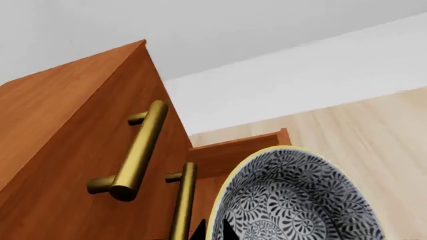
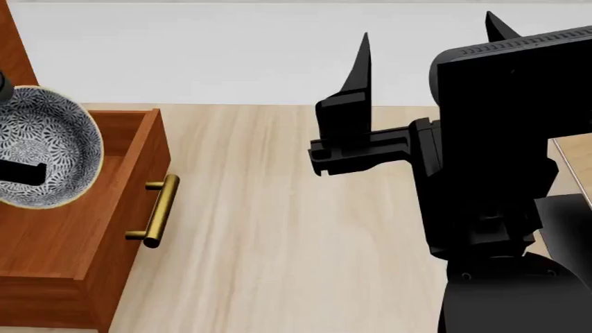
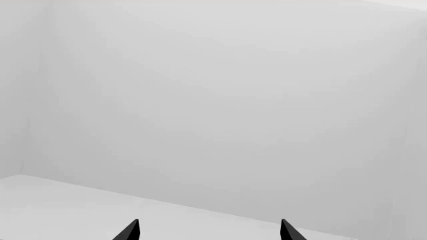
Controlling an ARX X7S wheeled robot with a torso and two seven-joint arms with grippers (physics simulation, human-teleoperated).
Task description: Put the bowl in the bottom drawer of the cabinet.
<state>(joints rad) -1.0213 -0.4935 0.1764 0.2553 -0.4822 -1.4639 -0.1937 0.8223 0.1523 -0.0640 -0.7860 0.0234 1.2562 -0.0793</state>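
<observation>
The blue-grey patterned bowl [image 2: 41,146] hangs tilted on edge over the open bottom drawer [image 2: 138,163] of the reddish-brown cabinet [image 2: 14,48]. My left gripper [image 1: 212,231] is shut on the bowl [image 1: 300,200], one fingertip on each side of its rim. One black finger [image 2: 21,173] shows inside the bowl in the head view. The drawer's brass bar handle [image 2: 159,211] faces the floor space. My right gripper [image 2: 425,28] is raised high at the right, open and holding nothing. In its wrist view the right gripper [image 3: 209,230] faces only a white wall.
Upper cabinet fronts with brass handles [image 1: 137,150] stand close beside the bowl. Light wood floor [image 2: 296,229] stretches between the drawer and my black right arm [image 2: 490,173]. A white wall [image 2: 231,55] runs behind. A light-wood edge [image 2: 572,163] shows at far right.
</observation>
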